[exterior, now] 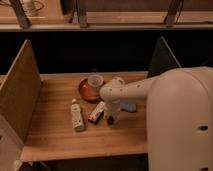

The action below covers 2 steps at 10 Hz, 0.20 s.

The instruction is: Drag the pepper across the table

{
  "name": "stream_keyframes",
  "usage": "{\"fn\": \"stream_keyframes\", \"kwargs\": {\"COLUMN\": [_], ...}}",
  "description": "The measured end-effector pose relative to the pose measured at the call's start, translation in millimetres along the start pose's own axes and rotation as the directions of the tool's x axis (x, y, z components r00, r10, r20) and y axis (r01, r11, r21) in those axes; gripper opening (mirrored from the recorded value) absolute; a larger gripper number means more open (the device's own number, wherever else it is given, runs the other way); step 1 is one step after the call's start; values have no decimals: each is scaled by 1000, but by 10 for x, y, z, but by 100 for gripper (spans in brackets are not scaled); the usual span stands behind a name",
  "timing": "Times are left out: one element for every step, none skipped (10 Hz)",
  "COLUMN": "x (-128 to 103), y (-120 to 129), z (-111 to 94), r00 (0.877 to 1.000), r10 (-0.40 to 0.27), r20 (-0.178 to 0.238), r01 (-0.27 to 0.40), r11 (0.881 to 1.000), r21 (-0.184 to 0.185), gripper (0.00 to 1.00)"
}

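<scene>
The light wooden table has upright panels at its left and right edges. My arm reaches in from the right, and the gripper points down onto the tabletop just right of the red-and-white flat box. A small dark shape at the gripper's tip looks like the pepper; most of it is hidden by the gripper. The blue block lies just right of the gripper, partly behind the arm.
A red plate with a clear cup on it stands behind the gripper. A white bottle lies left of the flat box. My large white arm housing covers the table's right part.
</scene>
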Motion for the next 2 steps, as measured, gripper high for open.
{"fn": "stream_keyframes", "kwargs": {"x": [48, 50], "y": [119, 120], "z": [-21, -22], "r00": [1000, 1000], "r10": [-27, -28], "r20": [-10, -10], "r01": [27, 27], "r11": [999, 999], "r21": [-19, -20], "gripper": [0, 1]}}
